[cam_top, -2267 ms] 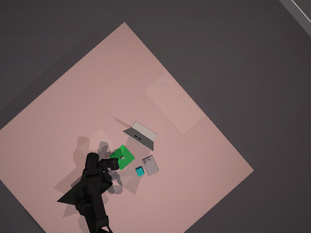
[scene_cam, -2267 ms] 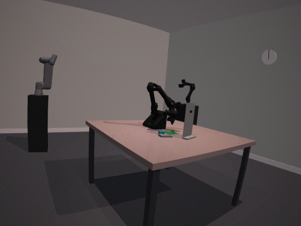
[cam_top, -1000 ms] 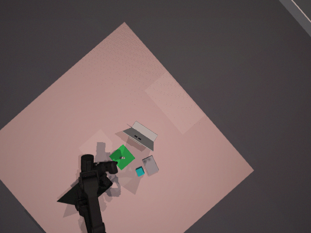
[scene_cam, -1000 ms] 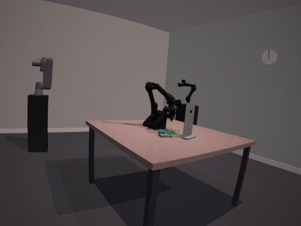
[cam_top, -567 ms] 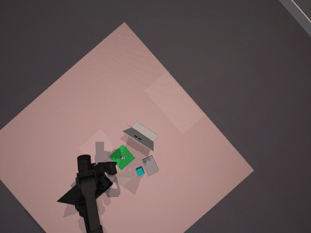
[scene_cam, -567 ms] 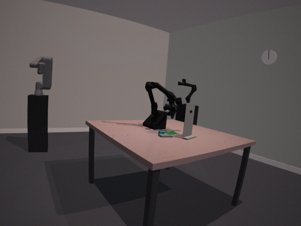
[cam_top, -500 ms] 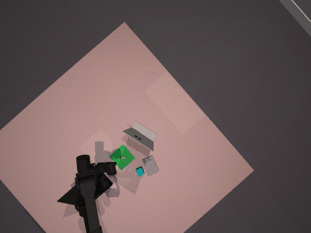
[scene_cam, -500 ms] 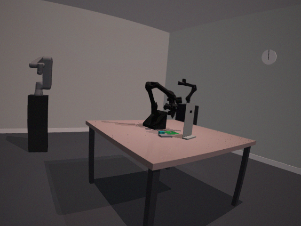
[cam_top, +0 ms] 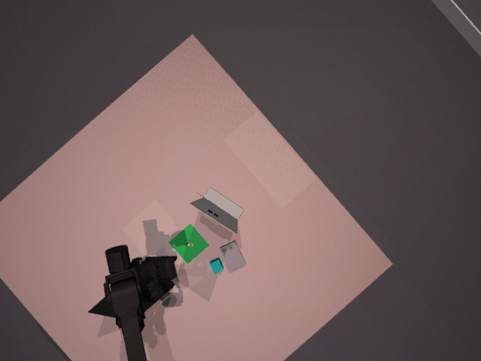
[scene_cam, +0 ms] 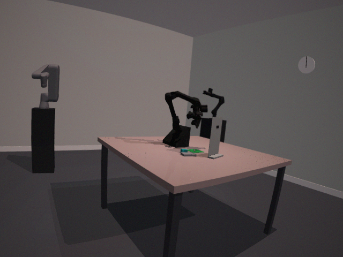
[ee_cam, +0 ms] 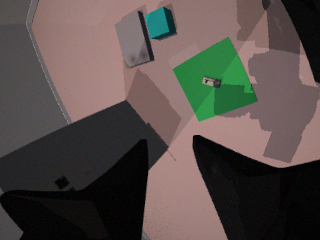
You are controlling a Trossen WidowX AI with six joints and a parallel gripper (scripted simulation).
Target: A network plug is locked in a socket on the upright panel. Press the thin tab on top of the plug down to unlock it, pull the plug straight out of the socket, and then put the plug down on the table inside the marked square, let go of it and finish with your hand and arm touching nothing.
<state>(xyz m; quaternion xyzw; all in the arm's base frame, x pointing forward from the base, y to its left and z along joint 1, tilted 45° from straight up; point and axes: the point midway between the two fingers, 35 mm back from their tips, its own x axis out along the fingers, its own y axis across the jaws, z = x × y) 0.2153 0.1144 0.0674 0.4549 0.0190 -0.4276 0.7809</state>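
The plug (cam_top: pixel 189 244) (ee_cam: pixel 211 82) is small and light grey with a darker end. It lies on the green marked square (cam_top: pixel 190 255) (ee_cam: pixel 192 76), near its middle and inside its edges. The upright panel (cam_top: pixel 229 222) (scene_cam: pixel 215 138) (ee_cam: pixel 115 132) stands beside the square, with small dark socket openings in its face and no plug seen in them. My gripper (ee_cam: pixel 170 143) is open, with a gap between its fingertips and nothing in it. It hangs above the table, apart from the plug and the panel. In the exterior view the plug is too small to make out clearly.
A grey flat box (cam_top: pixel 233 256) (ee_cam: pixel 134 41) and a teal block (cam_top: pixel 216 265) (scene_cam: pixel 184 150) (ee_cam: pixel 160 23) lie next to each other beside the square. The panel's pale foot (cam_top: pixel 224 202) (scene_cam: pixel 215 156) rests on the table (cam_top: pixel 128 155) (scene_cam: pixel 177 174).
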